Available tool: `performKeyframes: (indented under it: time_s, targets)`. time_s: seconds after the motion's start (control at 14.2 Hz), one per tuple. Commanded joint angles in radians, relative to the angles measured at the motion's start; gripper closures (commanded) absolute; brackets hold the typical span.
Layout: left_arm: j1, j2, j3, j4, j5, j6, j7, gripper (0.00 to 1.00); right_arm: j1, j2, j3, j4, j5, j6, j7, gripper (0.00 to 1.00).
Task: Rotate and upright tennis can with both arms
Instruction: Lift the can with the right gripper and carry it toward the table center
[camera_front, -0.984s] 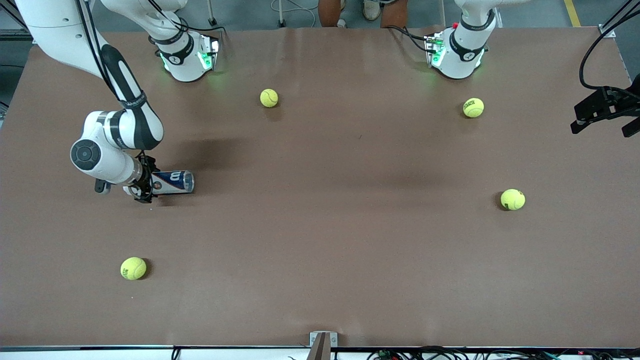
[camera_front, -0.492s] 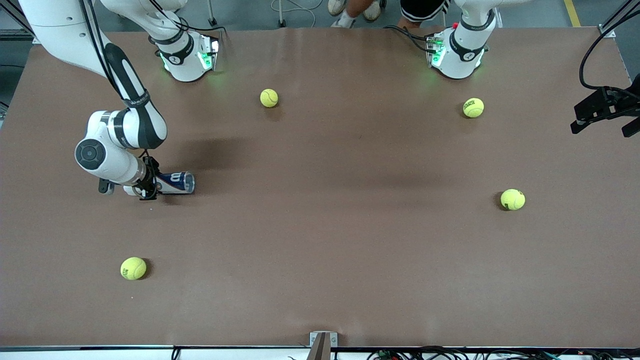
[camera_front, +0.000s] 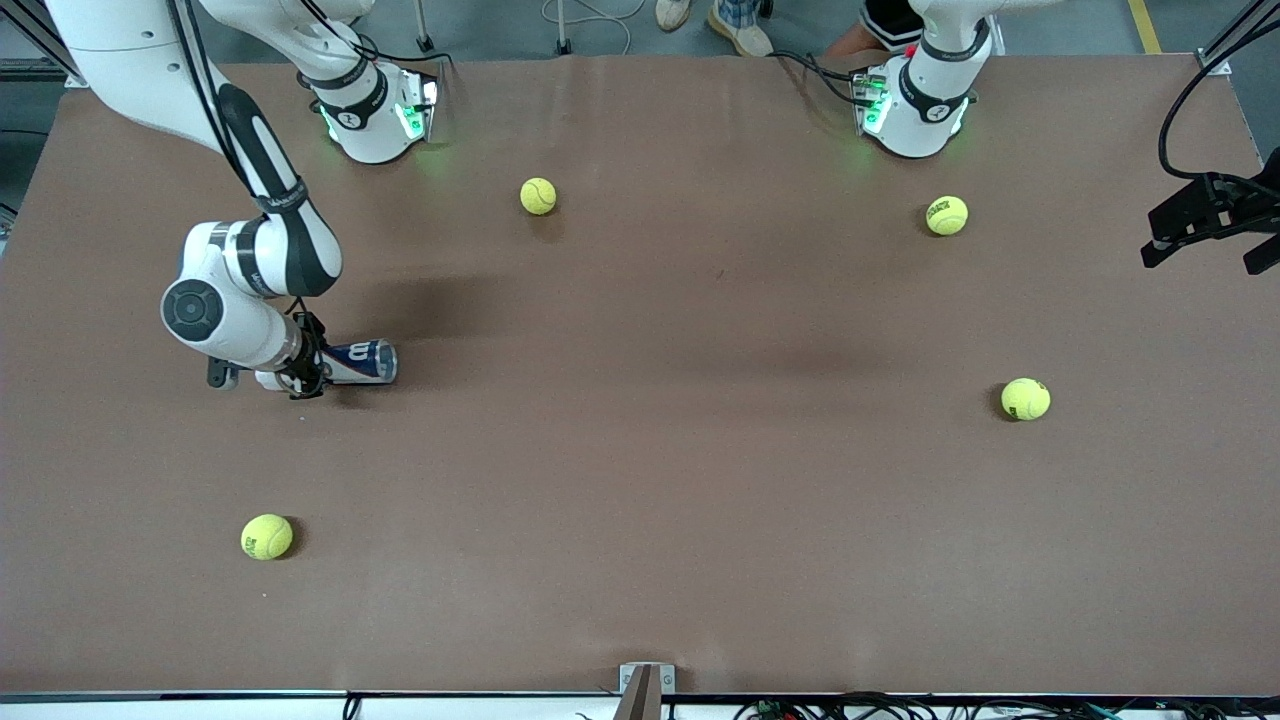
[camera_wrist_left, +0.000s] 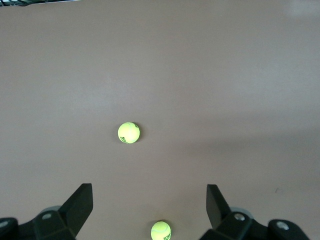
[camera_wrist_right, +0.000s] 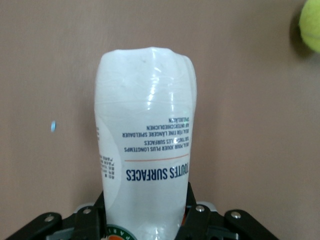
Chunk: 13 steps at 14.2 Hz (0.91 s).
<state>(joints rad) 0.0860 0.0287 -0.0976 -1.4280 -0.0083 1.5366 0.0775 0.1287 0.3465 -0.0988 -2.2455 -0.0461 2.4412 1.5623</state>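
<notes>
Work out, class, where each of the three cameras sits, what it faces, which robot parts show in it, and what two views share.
Front view: high above the table, facing both arms' bases; shows the right claw shut on the lying tennis can and the left claw waiting at its end of the table.
Left wrist view: looks down between the open left claw onto two tennis balls.
Right wrist view: looks along the tennis can held in the right claw.
Shared: front and right wrist views both show the can.
</notes>
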Motion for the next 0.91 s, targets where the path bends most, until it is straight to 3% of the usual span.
performKeyframes:
  time_s: [0.0,0.21,0.35,0.84]
  targets:
    - [0.005,0.004,-0.002,0.014,-0.015,-0.004,0.013,0.0,0.037,-0.017,0.042,0.004,0.027,-0.011,0.018,0.43]
    - [0.005,0.004,-0.002,0.014,-0.015,-0.004,0.013,0.0,0.069,-0.008,0.091,0.05,0.1,-0.01,0.024,0.43]
    - [0.005,0.004,-0.002,0.014,-0.015,-0.004,0.013,0.0,0.147,-0.004,0.096,0.09,0.139,-0.011,0.063,0.43]
    - [0.005,0.004,-0.002,0.014,-0.015,-0.004,0.013,0.0,0.385,0.166,0.094,0.41,0.141,-0.089,0.31,0.43]
